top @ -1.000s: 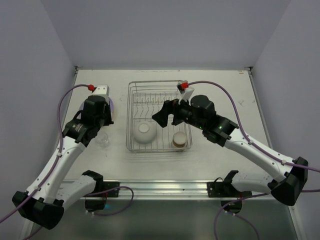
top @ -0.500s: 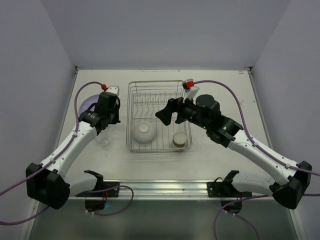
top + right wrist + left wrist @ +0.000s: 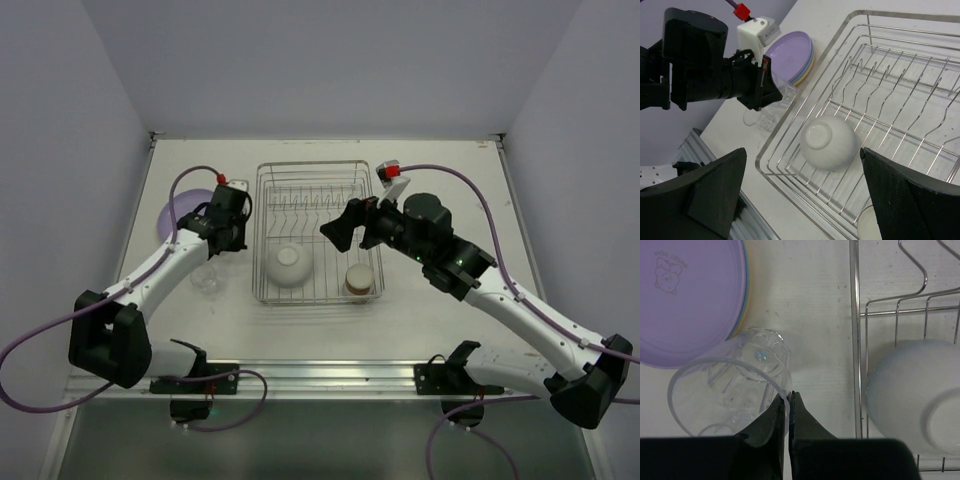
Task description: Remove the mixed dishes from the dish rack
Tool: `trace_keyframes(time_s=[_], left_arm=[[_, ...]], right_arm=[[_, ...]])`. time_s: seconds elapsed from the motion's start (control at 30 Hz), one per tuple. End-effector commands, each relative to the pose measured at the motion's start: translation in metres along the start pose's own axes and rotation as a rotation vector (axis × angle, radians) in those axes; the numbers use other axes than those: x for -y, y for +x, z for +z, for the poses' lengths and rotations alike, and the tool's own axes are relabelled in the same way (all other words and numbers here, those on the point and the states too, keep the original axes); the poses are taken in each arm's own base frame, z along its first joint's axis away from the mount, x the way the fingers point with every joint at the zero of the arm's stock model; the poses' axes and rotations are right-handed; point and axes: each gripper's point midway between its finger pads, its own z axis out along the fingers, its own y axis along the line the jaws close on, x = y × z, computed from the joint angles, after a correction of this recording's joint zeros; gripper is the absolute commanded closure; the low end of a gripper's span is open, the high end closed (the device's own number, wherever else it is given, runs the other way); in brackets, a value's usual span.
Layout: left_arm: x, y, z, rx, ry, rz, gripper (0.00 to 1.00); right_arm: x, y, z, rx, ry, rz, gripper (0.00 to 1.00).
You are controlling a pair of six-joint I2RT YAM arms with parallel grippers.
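The dish rack sits mid-table, with bare tabletop toward the right edge and along the near edge; a stack topped by the purple plate takes up the room by the left edge. The left gripper pinches the rim of a clear glass between that stack and the rack's left wall. The right gripper, spread wide, hangs over the rack, which holds the upturned white bowl and the brown cup at its near end.
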Motion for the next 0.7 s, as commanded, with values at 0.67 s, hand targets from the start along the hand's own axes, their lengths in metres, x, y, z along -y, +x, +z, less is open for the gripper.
trace_keyframes(time_s=[0.67], left_arm=[[0.007,0.010,0.015,-0.065,0.015,0.053,0.75]], right_arm=[[0.007,-0.008,-0.015,0.043,0.004,-0.022,0.01]])
